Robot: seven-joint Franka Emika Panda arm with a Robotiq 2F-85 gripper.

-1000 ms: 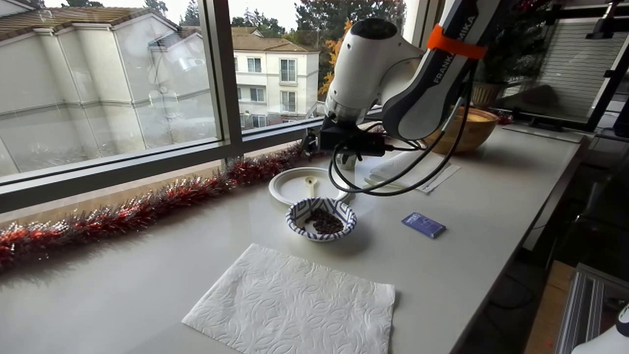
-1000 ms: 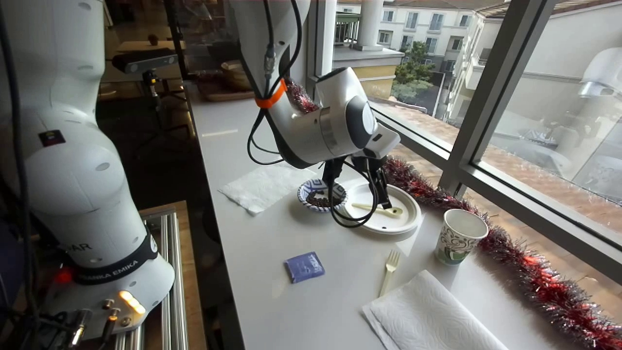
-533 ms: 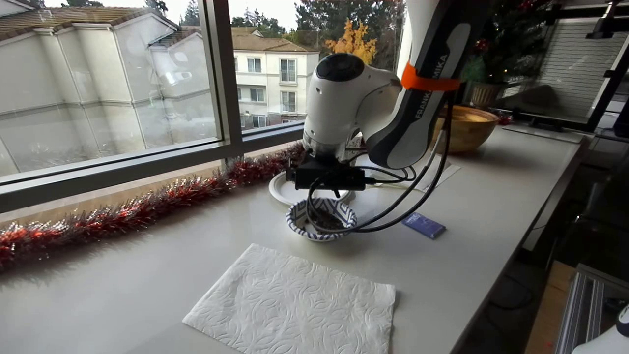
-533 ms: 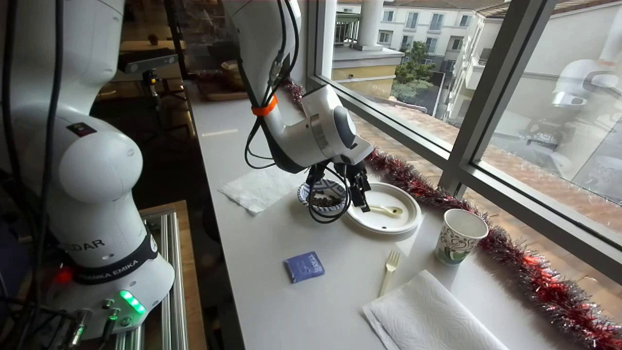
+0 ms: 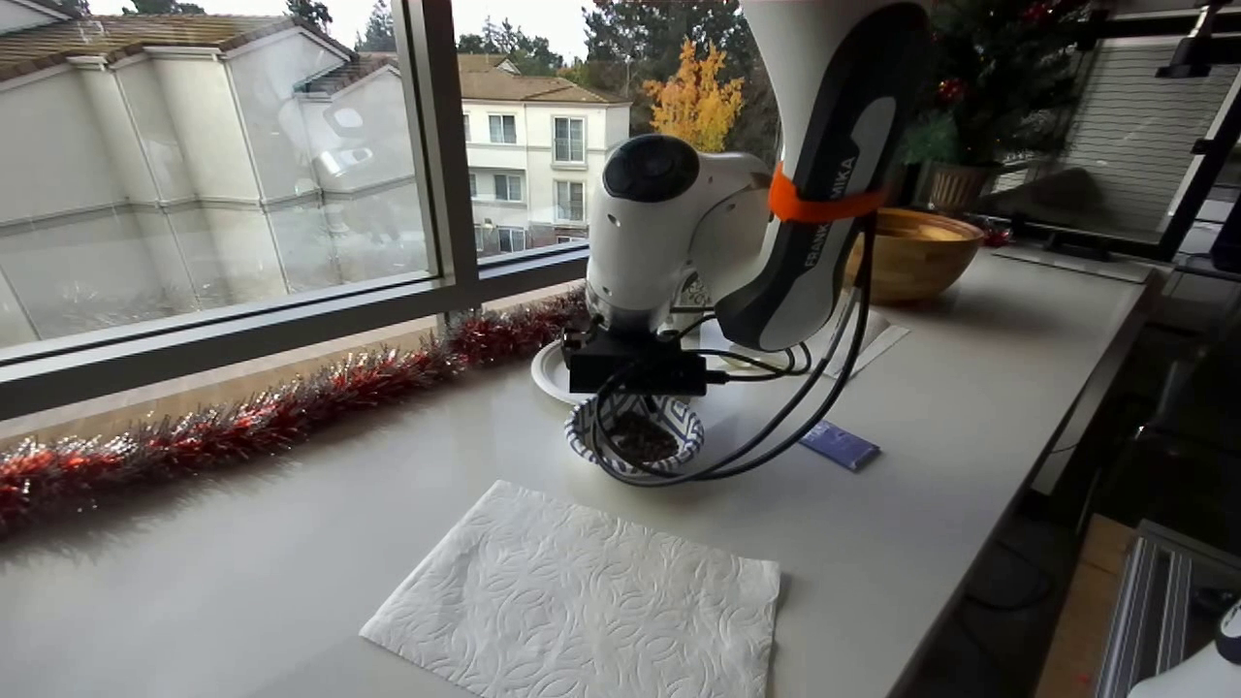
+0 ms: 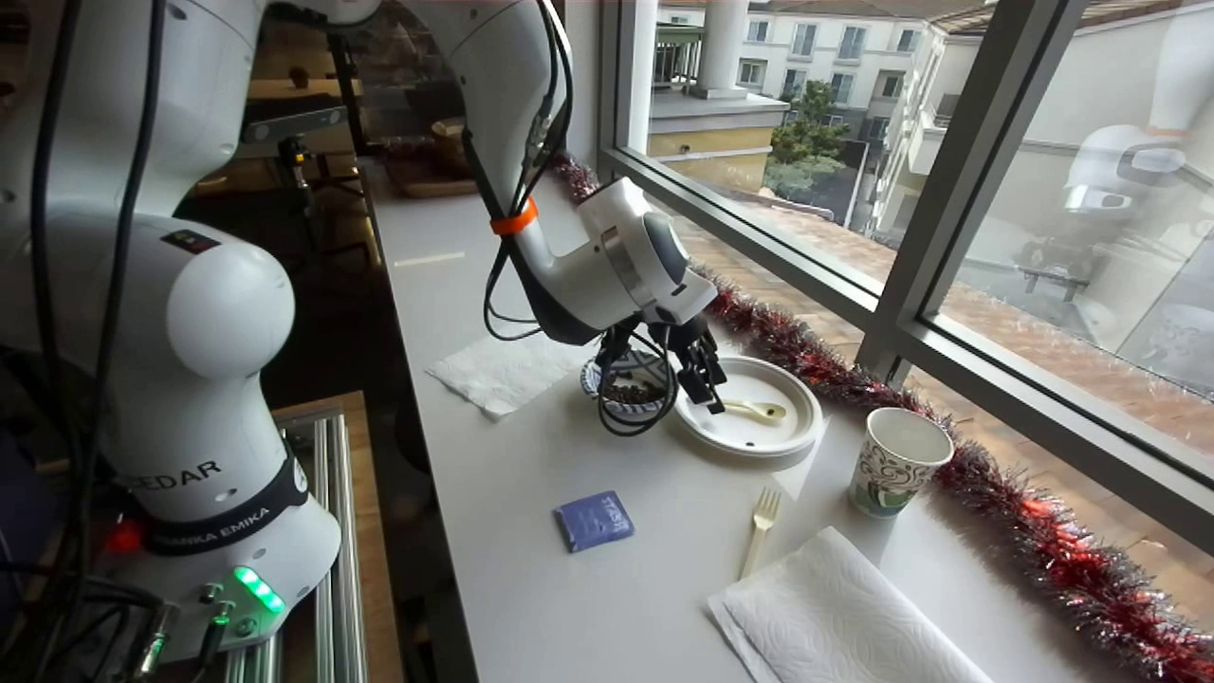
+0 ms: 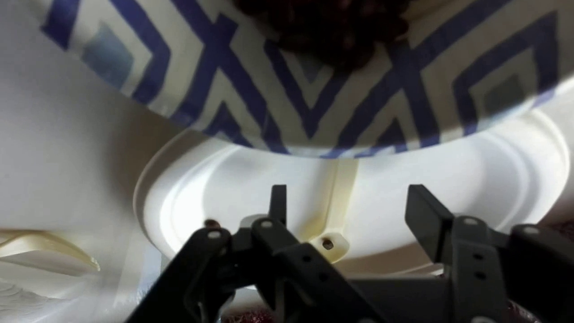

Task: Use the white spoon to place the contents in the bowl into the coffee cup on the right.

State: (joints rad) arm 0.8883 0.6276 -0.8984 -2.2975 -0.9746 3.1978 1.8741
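Observation:
The white spoon lies on the white plate; its cream handle and scoop show in an exterior view [image 6: 763, 411] and in the wrist view [image 7: 343, 193]. A dark bit sits in its scoop. The bowl, white with blue pattern, stands beside the plate in both exterior views [image 5: 580, 444] [image 6: 592, 387] and fills the top of the wrist view [image 7: 309, 103]. Dark contents [image 7: 332, 27] lie in it. My gripper [image 7: 347, 202] is open and empty, low over the plate; the spoon handle shows between its fingers. The coffee cup [image 6: 893, 474], white and green, stands right of the plate.
The plate [image 6: 806, 427] holds one dark bit. A fork [image 6: 762, 520], a blue packet [image 6: 595, 520] and a folded paper towel [image 6: 839, 617] lie nearby. Another paper towel [image 5: 591, 601] lies beyond the bowl. Tinsel [image 6: 1024, 512] runs along the window. A wooden bowl [image 5: 916, 257] stands farther off.
My gripper has moved down and toward the bowl, along the spoon from its scoop end toward the handle. It stays empty; the spoon, bowl and cup have not moved.

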